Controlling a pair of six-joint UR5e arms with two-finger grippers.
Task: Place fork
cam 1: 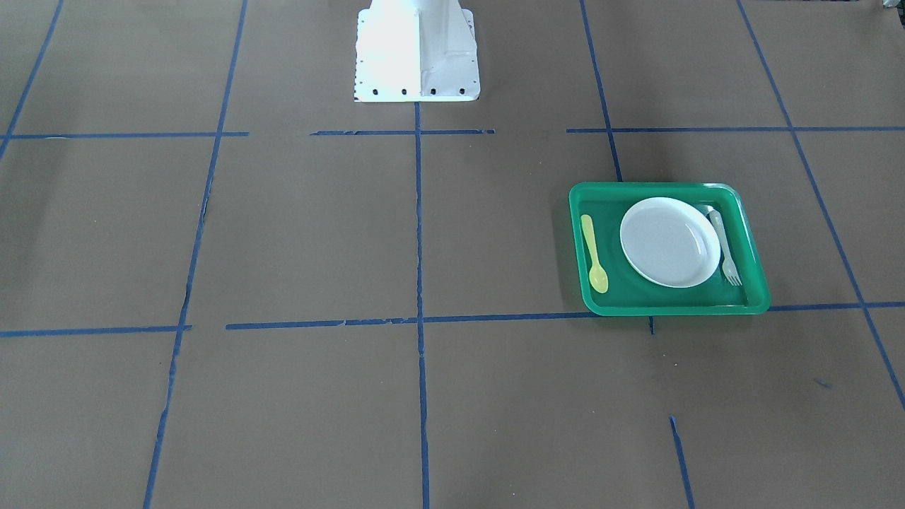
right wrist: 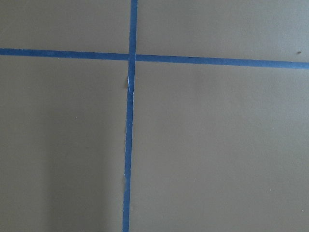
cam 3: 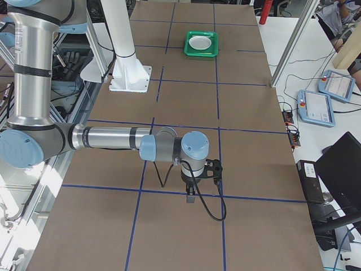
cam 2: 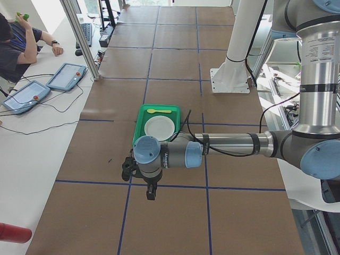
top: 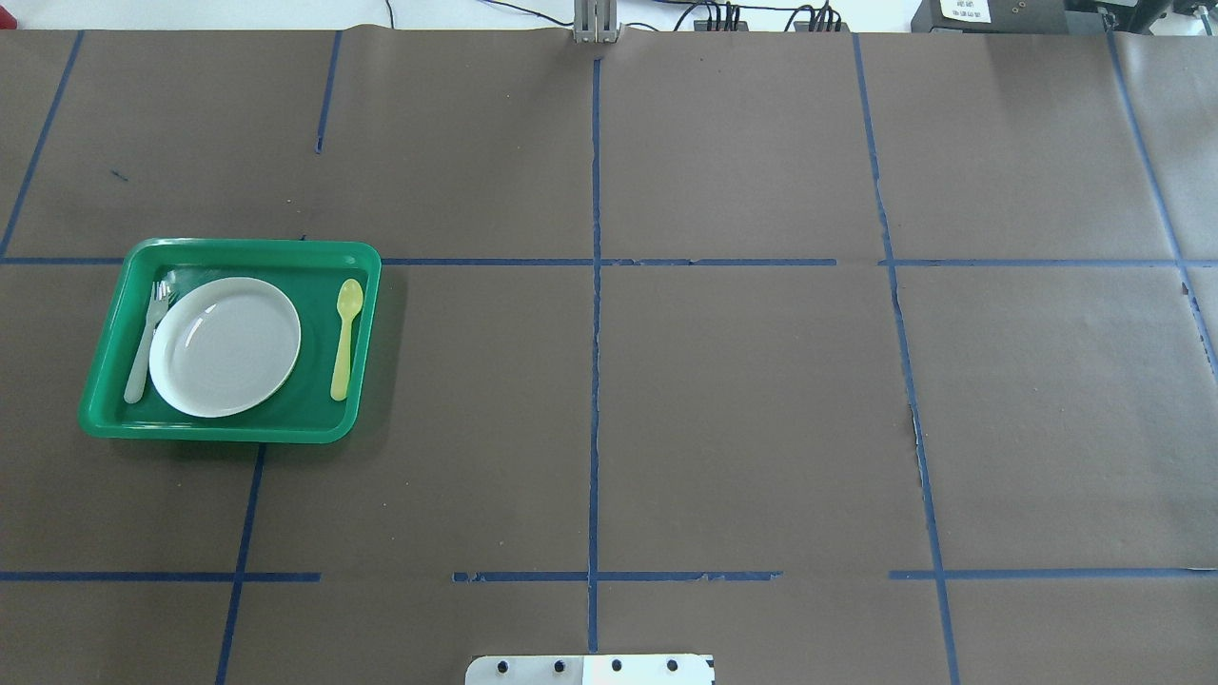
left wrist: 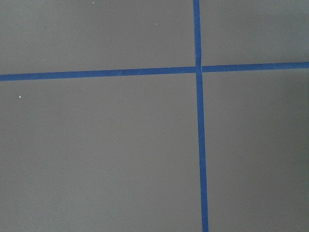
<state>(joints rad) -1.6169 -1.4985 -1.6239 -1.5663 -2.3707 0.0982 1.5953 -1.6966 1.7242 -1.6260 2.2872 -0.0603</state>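
The pale whitish plastic fork (cam 1: 726, 249) lies in the green tray (cam 1: 754, 263), along the side of the white plate (cam 1: 669, 242), and also shows in the overhead view (top: 147, 342). The yellow spoon (top: 344, 338) lies on the plate's other side. My left gripper (cam 2: 126, 169) shows only in the exterior left view, held high above the table on the near side of the tray; I cannot tell if it is open or shut. My right gripper (cam 3: 216, 169) shows only in the exterior right view, far from the tray (cam 3: 201, 44); its state cannot be told either.
Brown paper with blue tape lines covers the table (top: 742, 400). The white robot base (cam 1: 417, 53) stands at the middle of the table's robot side. Both wrist views show only bare paper and crossing tape. Operators and tablets (cam 2: 66, 76) are beside the table.
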